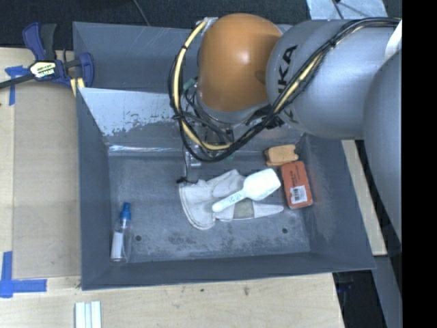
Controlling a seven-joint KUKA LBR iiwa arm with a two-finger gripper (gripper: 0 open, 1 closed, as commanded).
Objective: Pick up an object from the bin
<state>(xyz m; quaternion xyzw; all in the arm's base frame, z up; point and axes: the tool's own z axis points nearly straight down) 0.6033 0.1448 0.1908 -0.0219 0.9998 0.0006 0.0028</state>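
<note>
Lying in the bin [95,183]: cloth [196,207], scoop [251,187], marker [121,232].

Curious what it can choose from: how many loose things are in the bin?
5: blue-capped pen front left; white cloth mid-bin; white scoop on it; reddish box right; tan block behind it. The arm may hide more.

The gripper [189,171] stands at the edge of a crumpled white cloth [200,205] in the middle of the grey metal bin [95,183], a white plastic scoop [251,187] lying across it. An orange rectangular block [296,184] lies by the right wall, a blue-capped clear tube [121,232] near the front left corner.
</note>
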